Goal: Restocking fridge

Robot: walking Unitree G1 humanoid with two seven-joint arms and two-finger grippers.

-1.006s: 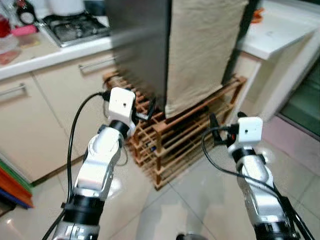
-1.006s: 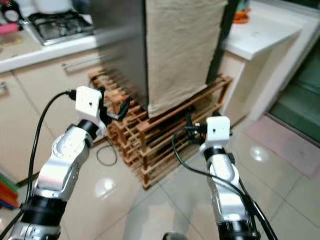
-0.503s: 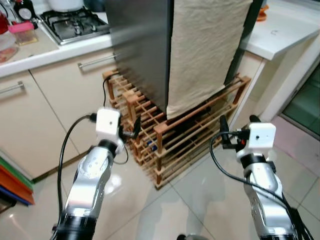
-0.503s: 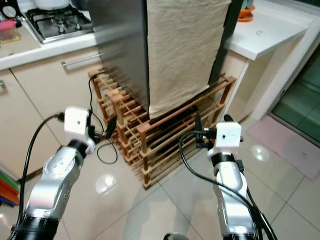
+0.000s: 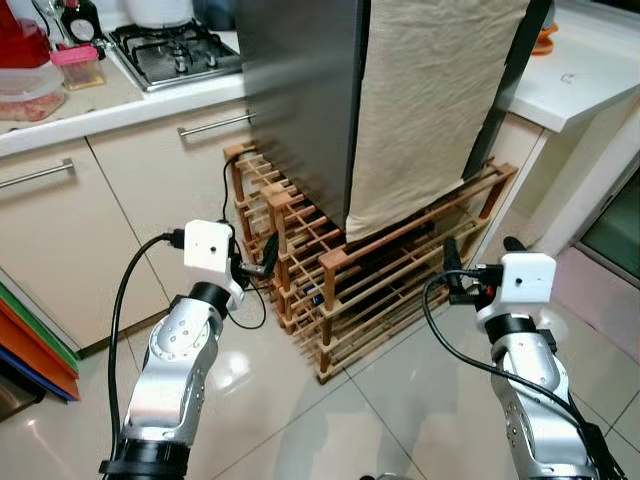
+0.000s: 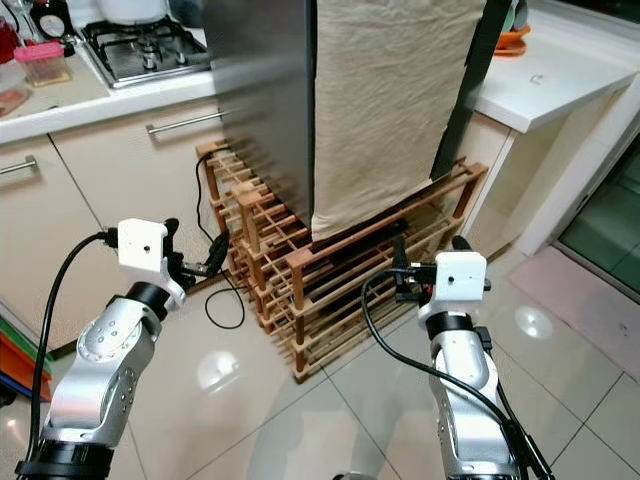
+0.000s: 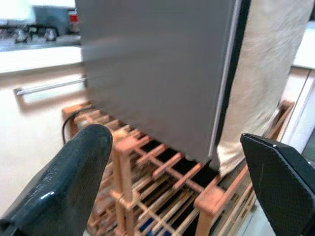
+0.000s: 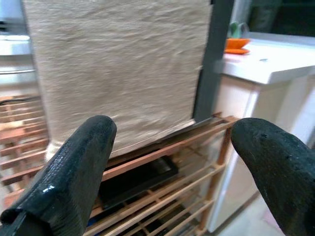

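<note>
A grey-sided fridge (image 5: 300, 90) stands on a low wooden slatted rack (image 5: 360, 280) directly ahead of the robot, its front draped with a beige cloth (image 5: 435, 100) that hangs down to the rack's top rail. Compared with a second ago, the view has cleared of blur, so the rack and the tiled floor (image 5: 390, 420) now show more sharply. The left arm has dropped from beside the fridge's lower corner; the left gripper (image 5: 262, 262) now sits low, near the rack's left post, its two black fingers (image 7: 69, 177) spread wide with nothing between them. The right gripper (image 5: 470, 268) has kept about the same height and points at the rack's right end, fingers (image 8: 74, 172) likewise parted and empty. Neither touches the fridge or the cloth. A black cable (image 5: 240, 300) loops on the floor between the rack and the cream cabinets (image 5: 100, 230). Above those, the worktop carries a gas hob (image 5: 185, 50) and a red-lidded container (image 5: 30, 75). To the right, a white counter (image 5: 580, 85) holds an orange dish (image 5: 545, 35). A dark flat object (image 8: 135, 179) lies on the rack under the cloth's hem.
</note>
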